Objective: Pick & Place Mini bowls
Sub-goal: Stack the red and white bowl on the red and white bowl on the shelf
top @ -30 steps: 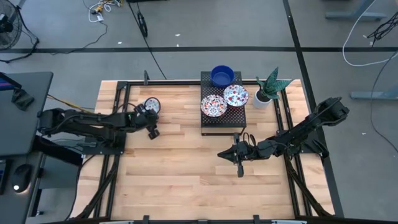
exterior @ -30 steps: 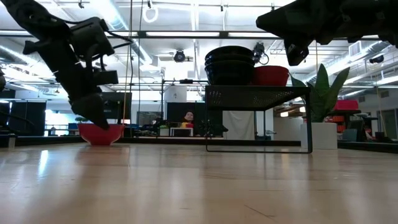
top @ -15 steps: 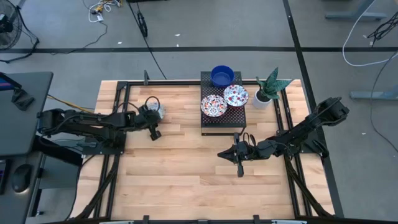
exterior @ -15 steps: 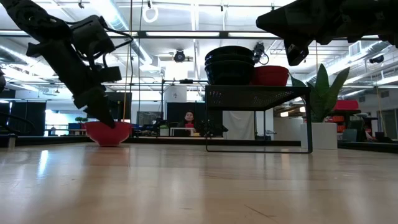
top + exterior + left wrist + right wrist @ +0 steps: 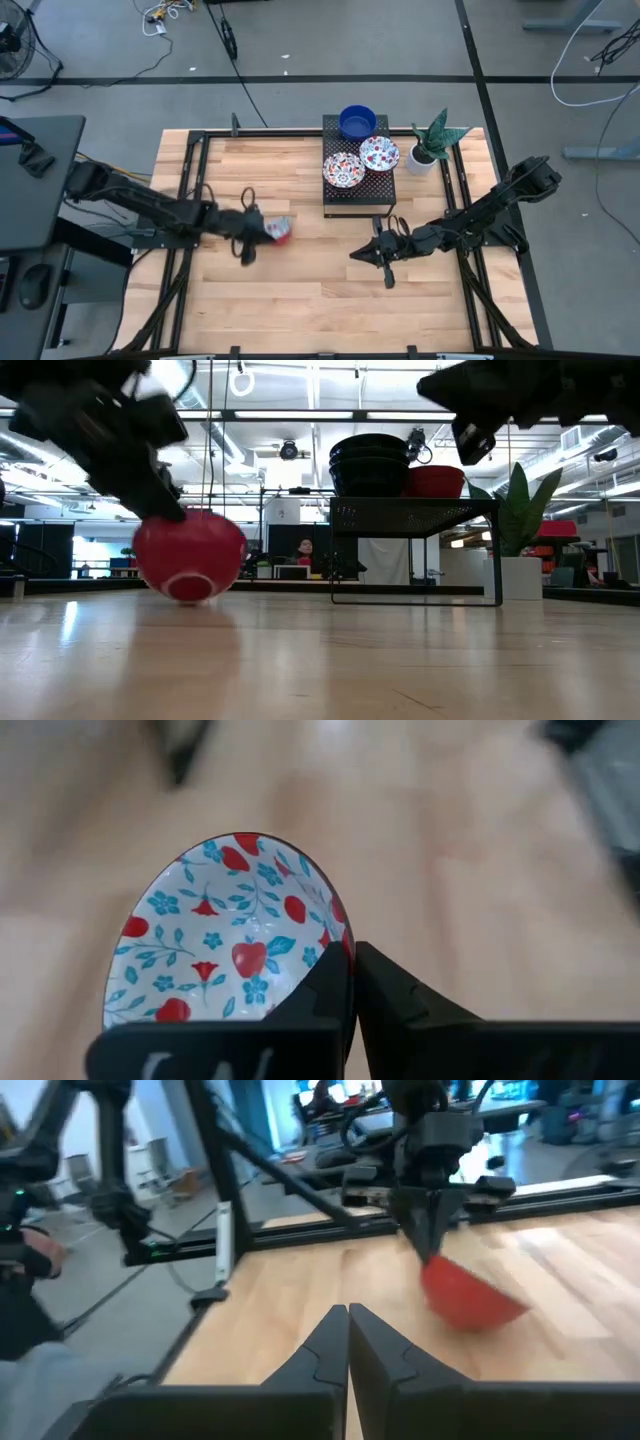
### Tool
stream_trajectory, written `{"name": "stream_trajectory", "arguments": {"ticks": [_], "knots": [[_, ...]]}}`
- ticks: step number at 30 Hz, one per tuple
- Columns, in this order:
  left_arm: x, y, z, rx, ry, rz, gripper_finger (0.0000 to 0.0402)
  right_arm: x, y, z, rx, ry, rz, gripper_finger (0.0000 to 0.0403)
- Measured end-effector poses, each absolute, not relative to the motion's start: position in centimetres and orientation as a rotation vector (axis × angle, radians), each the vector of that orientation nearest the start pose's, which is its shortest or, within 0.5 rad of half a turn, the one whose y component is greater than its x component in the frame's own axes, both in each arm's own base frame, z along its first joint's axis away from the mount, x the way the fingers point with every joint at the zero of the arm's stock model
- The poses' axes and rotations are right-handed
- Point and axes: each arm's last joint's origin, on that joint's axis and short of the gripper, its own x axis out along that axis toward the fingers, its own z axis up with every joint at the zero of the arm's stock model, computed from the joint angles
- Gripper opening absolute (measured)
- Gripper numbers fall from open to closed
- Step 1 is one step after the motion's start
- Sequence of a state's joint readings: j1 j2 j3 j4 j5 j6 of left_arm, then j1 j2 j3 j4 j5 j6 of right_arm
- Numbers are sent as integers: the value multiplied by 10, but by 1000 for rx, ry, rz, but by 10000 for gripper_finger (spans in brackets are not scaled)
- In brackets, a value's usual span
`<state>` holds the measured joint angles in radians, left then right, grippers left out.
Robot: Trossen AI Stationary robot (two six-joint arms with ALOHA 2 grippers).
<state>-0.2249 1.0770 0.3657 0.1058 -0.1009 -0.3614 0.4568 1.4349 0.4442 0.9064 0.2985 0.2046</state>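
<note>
A mini bowl (image 5: pixel 281 231), red outside and white with red-and-blue flowers inside (image 5: pixel 220 935), hangs tipped in my left gripper (image 5: pixel 262 229), which is shut on it left of the table's middle. In the low view its red underside and foot ring (image 5: pixel 190 582) face the near edge. More mini bowls sit on the black mesh rack (image 5: pixel 330 195), some stacked: a blue one (image 5: pixel 357 122) and two floral ones (image 5: pixel 343 169) (image 5: pixel 379 153) show from above. My right gripper (image 5: pixel 355 252) hovers shut and empty in front of the rack, pointing level toward the held bowl (image 5: pixel 470 1295). My left gripper pinches the bowl's rim (image 5: pixel 338 925), one finger inside (image 5: pixel 325 985) on the patterned wall and one outside (image 5: pixel 395 995). The fingers come slanting down from the table's left. The bowl is tipped on its side, opening toward the gripper, and looks lifted just clear of the wood.
A white pot with a green plant (image 5: pixel 425 150) stands right of the rack. Black frame rails (image 5: pixel 195 200) run along both table sides. Bare wood (image 5: pixel 300 290) lies toward the near edge. A person shows in the room beyond.
My left gripper has shut on the bowl's rim where it sat at the far left, then swung toward the table's near edge and somewhat right. The bowl has left its place, come up slightly and tipped from upright onto its side.
</note>
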Motion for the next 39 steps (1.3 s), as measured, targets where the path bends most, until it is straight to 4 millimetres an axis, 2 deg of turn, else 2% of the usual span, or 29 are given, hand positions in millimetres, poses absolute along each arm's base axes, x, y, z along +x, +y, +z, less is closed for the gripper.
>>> {"name": "stream_trajectory", "arguments": {"ticks": [6,14,19,23,26,30,39], "knots": [[214,-77,179,-252,533,-132,9,265,121,215,126,144,221,32],[269,-114,203,-67,497,-258,9,293,120,260,18,323,301,121],[299,-126,226,73,420,-310,10,298,111,260,14,394,407,173],[313,-131,238,163,393,-328,13,303,111,251,-5,419,433,192],[318,-132,247,195,368,-347,10,306,112,243,-20,444,434,194],[319,-130,247,203,374,-346,12,306,114,240,-25,457,460,183],[319,-127,245,210,396,-335,12,306,115,240,-10,461,458,114]]}}
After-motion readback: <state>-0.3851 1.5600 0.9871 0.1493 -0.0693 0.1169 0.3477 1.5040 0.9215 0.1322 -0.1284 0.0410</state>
